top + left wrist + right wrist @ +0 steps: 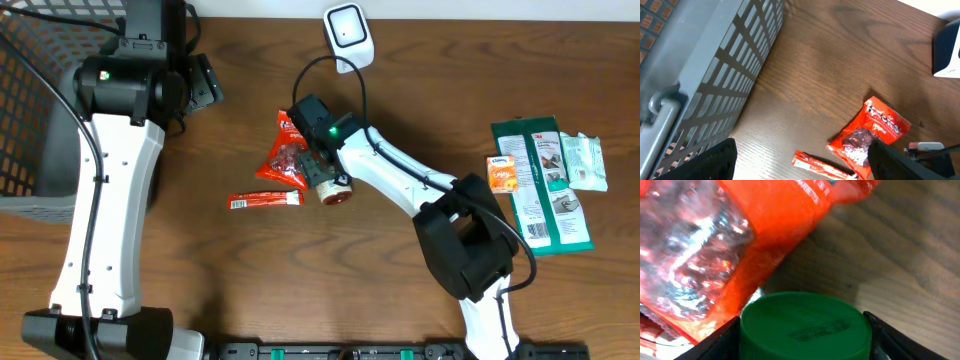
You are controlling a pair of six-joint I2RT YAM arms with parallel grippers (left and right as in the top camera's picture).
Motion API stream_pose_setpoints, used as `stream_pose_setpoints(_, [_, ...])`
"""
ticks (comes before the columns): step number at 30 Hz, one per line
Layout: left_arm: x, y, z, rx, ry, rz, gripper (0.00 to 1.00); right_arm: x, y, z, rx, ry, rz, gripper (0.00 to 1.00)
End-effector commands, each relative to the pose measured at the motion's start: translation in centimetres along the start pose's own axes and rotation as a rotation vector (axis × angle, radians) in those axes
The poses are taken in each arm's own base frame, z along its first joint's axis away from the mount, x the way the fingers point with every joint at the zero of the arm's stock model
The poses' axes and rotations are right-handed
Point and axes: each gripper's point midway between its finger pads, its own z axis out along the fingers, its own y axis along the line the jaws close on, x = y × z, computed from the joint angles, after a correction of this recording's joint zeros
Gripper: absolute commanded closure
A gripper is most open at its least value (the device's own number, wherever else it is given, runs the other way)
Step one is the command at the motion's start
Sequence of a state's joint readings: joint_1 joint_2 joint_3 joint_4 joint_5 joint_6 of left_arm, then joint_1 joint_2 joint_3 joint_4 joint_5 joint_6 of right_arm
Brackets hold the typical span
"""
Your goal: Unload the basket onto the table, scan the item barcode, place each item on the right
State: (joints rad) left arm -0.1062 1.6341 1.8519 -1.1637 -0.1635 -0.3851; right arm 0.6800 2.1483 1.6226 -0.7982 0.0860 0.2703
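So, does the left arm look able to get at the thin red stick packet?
Probably yes. The stick packet lies on bare table with nothing over it, and the left gripper has its jaws open. The right gripper works at the green-capped container just beside it, close but not covering it.

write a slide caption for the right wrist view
right hand bracketing a green lid, red snack bag behind it on the wood table

One white plastic scanner [348, 32], one grey plastic basket [30, 110], one orange-red plastic snack bag [283, 155], one slim red stick packet [263, 200], one green-lidded round jar [805, 327], three flat retail packets [545, 185].
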Motion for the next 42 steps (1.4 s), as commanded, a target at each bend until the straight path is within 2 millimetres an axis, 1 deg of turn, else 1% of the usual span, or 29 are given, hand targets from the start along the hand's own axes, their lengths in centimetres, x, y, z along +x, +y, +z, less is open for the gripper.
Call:
stream_pose_setpoints(1, [-0.4,0.4,-0.9,0.000,-0.025,-0.001,0.16,-0.1,-0.9,-0.3,0.020,0.003,0.034,0.39])
stream_pose_setpoints(5, [-0.3,0.4,-0.9,0.000,-0.024,-0.001,0.16,-0.3,-1.6,-1.3,0.021,-0.006,0.049,0.41])
stream_pose_setpoints(12, [-0.3,0.4,-0.9,0.000,-0.024,-0.001,0.16,-0.4,-4.3,-3.9,0.033,-0.007,0.100,0.43])
stream_pose_setpoints(17, [-0.4,0.4,-0.9,0.000,-0.025,-0.001,0.16,0.1,-6.3,-4.2,0.051,0.020,0.137,0.43])
stream_pose_setpoints(20, [-0.4,0.4,-0.9,0.000,-0.025,-0.001,0.16,0.6,-7.2,-4.2,0.060,0.044,0.154,0.51])
stream_pose_setpoints(27, [-0.3,0.4,-0.9,0.000,-0.024,-0.001,0.16,1.9,-7.5,-4.5,0.072,0.096,0.153,0.51])
stream_pose_setpoints(29, [-0.4,0.4,-0.9,0.000,-0.025,-0.001,0.16,2.0,-7.5,-4.6,0.072,0.097,0.152,0.51])
stream_pose_setpoints(33, [-0.3,0.4,-0.9,0.000,-0.024,-0.001,0.16,1.6,-7.5,-5.6,0.067,0.072,0.154,0.52])
stream_pose_setpoints(37, [-0.4,0.4,-0.9,0.000,-0.025,-0.001,0.16,1.4,-7.6,-7.1,0.060,0.043,0.157,0.52])
stream_pose_setpoints(40, [-0.4,0.4,-0.9,0.000,-0.025,-0.001,0.16,1.7,-7.6,-7.9,0.060,0.046,0.157,0.52])
stream_pose_setpoints(42, [-0.4,0.4,-0.9,0.000,-0.025,-0.001,0.16,2.1,-7.6,-7.9,0.064,0.066,0.155,0.52])
